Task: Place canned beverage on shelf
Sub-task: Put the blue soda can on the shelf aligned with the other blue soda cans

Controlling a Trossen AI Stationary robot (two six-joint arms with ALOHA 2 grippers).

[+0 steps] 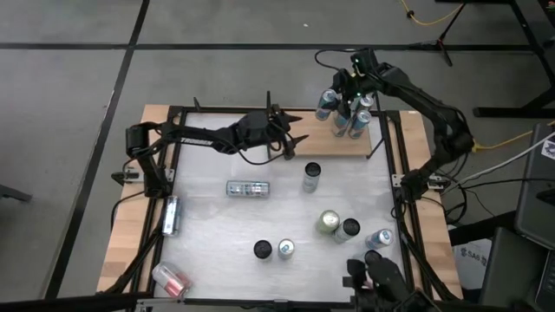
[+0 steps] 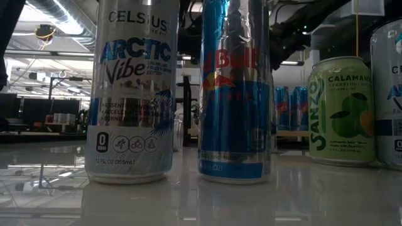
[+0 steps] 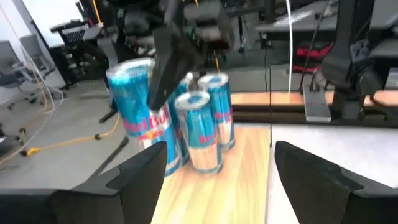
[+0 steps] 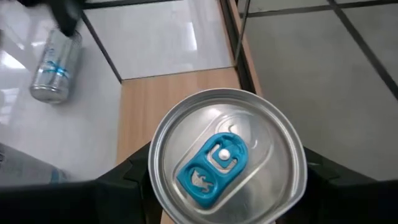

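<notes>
Can [image 4: 227,152] stands upright, clamped in my right gripper [image 4: 224,186] over the shelf [image 1: 312,143]'s right end beside the blue cans [image 3: 199,127] there. My left gripper [image 1: 290,130] waits mid-shelf, fingers apart.

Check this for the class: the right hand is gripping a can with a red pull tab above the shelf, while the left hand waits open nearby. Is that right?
Not quite. The tab is blue, not red, as the right wrist view shows. The rest holds: the right hand is shut on the can above the shelf, and the left hand waits open nearby.
</notes>
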